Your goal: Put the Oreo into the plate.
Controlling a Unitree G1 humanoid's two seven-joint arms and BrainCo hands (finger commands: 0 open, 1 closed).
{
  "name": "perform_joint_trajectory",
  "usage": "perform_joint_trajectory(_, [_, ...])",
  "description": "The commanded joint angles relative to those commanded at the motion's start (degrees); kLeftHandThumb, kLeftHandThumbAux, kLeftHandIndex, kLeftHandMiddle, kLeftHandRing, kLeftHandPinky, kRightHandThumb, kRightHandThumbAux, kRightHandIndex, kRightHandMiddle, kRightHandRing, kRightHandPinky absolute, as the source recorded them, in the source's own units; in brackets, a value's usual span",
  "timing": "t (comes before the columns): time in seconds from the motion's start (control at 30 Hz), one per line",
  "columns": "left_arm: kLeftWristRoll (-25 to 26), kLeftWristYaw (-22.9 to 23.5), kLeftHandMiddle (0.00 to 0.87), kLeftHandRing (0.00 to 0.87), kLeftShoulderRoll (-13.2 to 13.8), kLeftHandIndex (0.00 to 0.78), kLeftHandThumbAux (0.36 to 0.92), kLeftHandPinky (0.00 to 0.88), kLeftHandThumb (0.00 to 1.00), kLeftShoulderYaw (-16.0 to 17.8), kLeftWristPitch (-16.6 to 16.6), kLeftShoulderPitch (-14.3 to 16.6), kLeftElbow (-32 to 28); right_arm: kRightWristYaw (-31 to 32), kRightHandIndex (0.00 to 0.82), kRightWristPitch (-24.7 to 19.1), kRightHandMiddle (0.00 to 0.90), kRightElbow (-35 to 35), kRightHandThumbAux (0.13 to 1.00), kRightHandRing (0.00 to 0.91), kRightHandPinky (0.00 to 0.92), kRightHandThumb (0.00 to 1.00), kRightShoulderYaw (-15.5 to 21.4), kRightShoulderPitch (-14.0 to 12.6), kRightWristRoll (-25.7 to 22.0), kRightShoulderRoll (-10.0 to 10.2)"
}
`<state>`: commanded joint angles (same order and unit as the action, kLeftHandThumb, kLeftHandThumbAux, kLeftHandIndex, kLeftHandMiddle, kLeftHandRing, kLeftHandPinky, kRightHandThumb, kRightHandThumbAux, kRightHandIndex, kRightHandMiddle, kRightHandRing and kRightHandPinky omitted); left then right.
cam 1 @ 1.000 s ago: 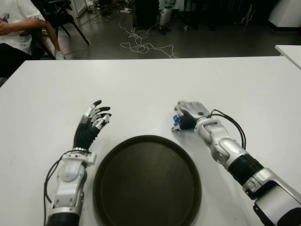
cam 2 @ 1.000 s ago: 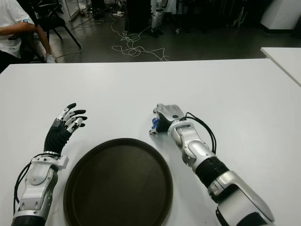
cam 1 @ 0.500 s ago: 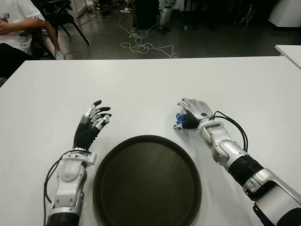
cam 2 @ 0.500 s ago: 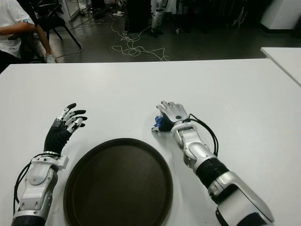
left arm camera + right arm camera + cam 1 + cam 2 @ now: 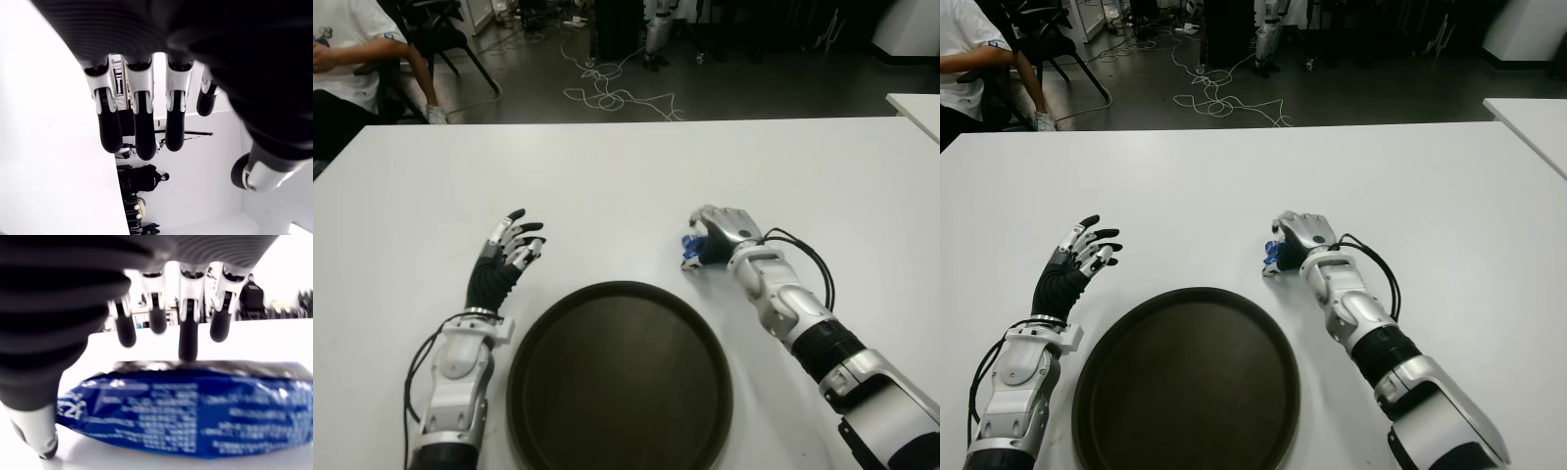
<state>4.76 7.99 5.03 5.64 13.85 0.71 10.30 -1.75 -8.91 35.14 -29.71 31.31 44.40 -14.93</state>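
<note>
Just beyond the far right rim of the dark round plate (image 5: 619, 382), your right robot hand (image 5: 722, 235) covers the blue Oreo packet (image 5: 690, 247), which lies on the white tabletop (image 5: 626, 176) outside the plate. Its fingers (image 5: 188, 340) curl over the packet's top and one tip touches it, though a closed grip isn't clear. Your left robot hand (image 5: 507, 250) shows left of the plate, fingers spread, holding nothing.
</note>
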Motion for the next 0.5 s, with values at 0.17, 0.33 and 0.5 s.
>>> perform_joint_trajectory(0.17, [-0.7, -0.3, 0.268, 0.291, 0.3, 0.109, 0.558, 0.325, 0.369, -0.1, 0.8, 0.0, 0.2, 0.3, 0.4, 0.9, 0.374, 0.3, 0.677, 0.368, 0.375, 0.018, 0.5, 0.2, -1.4, -0.1])
perform_joint_trajectory(0.33, [-1.0, -0.2, 0.271, 0.292, 0.4, 0.113, 0.553, 0.32, 0.359, -0.1, 1.1, 0.0, 0.4, 0.9, 0.38, 1.1, 0.359, 0.7, 0.674, 0.353, 0.353, 0.01, 0.7, 0.5, -2.1, -0.1])
perform_joint_trajectory(0.5, [-0.9, 0.0, 0.271, 0.289, 0.4, 0.111, 0.545, 0.308, 0.358, -0.1, 0.8, 0.0, 0.4, 1.2, 0.365, 1.1, 0.341, 0.9, 0.667, 0.332, 0.329, 0.004, 1.0, 0.6, -2.3, -0.1])
